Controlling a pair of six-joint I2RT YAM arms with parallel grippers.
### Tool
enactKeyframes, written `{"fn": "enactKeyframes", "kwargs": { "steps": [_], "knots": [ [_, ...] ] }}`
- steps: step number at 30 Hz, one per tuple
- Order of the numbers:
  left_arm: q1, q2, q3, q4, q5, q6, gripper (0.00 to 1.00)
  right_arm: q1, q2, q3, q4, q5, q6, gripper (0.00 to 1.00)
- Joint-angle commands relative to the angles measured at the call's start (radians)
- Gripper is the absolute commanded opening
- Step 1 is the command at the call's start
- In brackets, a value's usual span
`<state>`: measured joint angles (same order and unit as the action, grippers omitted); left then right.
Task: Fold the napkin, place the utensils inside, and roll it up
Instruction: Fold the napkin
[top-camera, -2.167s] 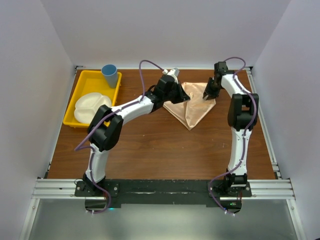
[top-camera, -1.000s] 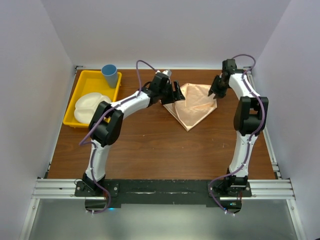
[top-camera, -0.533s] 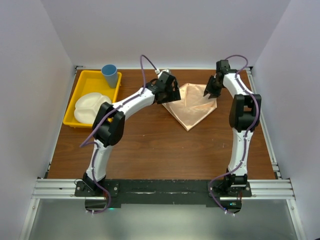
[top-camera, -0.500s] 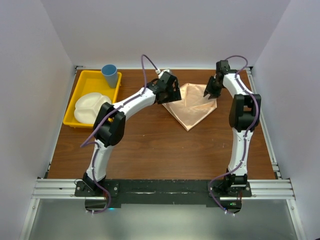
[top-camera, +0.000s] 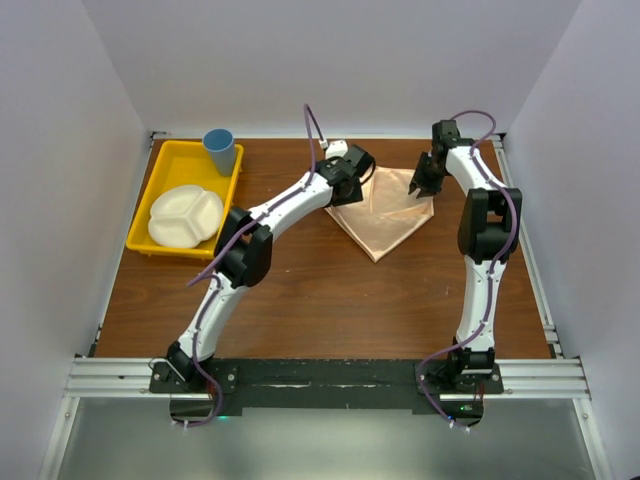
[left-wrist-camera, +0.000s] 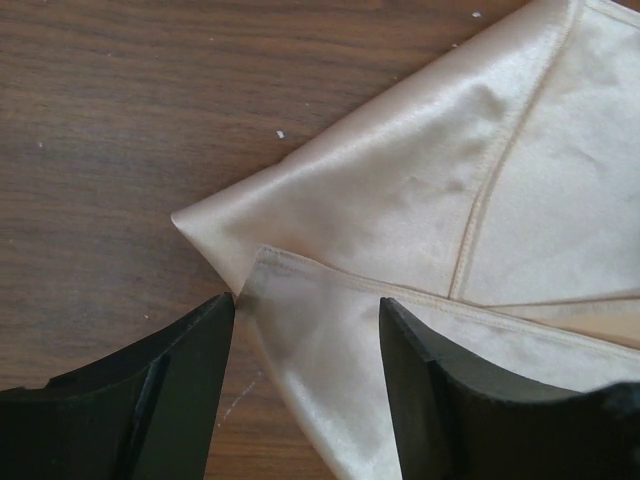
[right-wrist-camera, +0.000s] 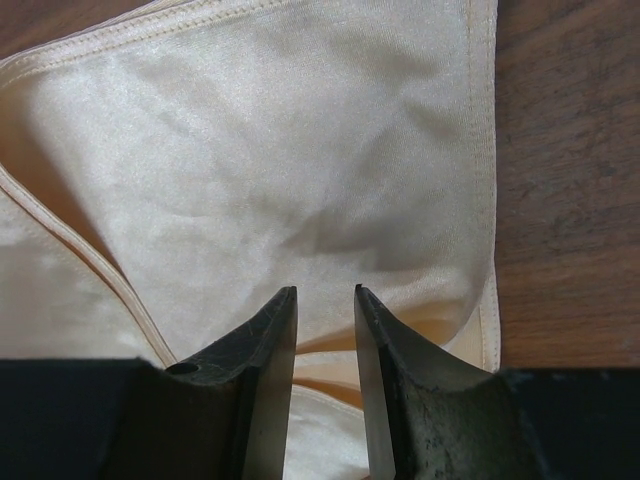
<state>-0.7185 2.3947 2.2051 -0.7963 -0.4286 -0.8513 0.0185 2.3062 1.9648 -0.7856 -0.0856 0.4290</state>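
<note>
The peach napkin (top-camera: 385, 215) lies flat on the brown worktop (top-camera: 320, 290) toward 1 o'clock, folded into a rough five-sided shape with one corner pointing to 6 o'clock. The left gripper (top-camera: 360, 168) sits at the napkin's 10 o'clock corner. It is released, with its black fingers (left-wrist-camera: 170, 400) set wide to either side of the upper layer's hemmed corner, which lies loose between them. The right gripper (top-camera: 418, 187) is over the 2 o'clock corner. Its fingers (right-wrist-camera: 400, 400) are only a narrow slit apart above the cloth, and I cannot tell whether any fold is nipped. At 10 o'clock a yellow tray (top-camera: 165, 160) holds a white divided plate (top-camera: 185, 215) and a blue cup (top-camera: 220, 148).
</note>
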Motion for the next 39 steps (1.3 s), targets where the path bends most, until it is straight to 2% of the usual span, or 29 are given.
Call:
{"fn": "enactKeyframes", "kwargs": {
  "steps": [1, 8, 16, 17, 20, 22, 24, 33, 39],
  "knots": [
    [-0.002, 0.027, 0.064, -0.040, -0.108, -0.003, 0.66, -0.002, -0.017, 0.022, -0.011, 0.021, -0.006, 0.33],
    [-0.004, 0.041, 0.061, -0.018, -0.124, 0.040, 0.63, -0.002, -0.031, -0.010, -0.006, 0.027, -0.013, 0.32],
    [-0.004, 0.032, 0.051, 0.037, -0.049, 0.103, 0.29, -0.002, -0.042, -0.029, -0.013, 0.026, -0.012, 0.30],
    [-0.004, 0.024, 0.042, 0.052, -0.039, 0.112, 0.19, -0.002, -0.044, -0.030, -0.021, 0.023, -0.010, 0.30],
    [-0.004, -0.034, -0.028, 0.124, -0.007, 0.119, 0.02, 0.000, -0.056, -0.052, -0.024, 0.024, -0.010, 0.30],
    [-0.004, -0.106, -0.120, 0.222, 0.037, 0.132, 0.00, -0.003, -0.068, -0.067, -0.032, 0.029, -0.007, 0.30],
    [-0.004, -0.144, -0.143, 0.253, 0.082, 0.139, 0.00, -0.012, -0.077, -0.092, -0.033, 0.023, -0.001, 0.29],
    [0.021, -0.218, -0.217, 0.422, 0.316, 0.143, 0.00, -0.058, -0.131, -0.147, -0.046, 0.009, 0.005, 0.26],
    [0.056, -0.258, -0.327, 0.542, 0.422, 0.116, 0.00, -0.089, -0.149, -0.201, -0.033, 0.003, 0.002, 0.25]
  ]
}}
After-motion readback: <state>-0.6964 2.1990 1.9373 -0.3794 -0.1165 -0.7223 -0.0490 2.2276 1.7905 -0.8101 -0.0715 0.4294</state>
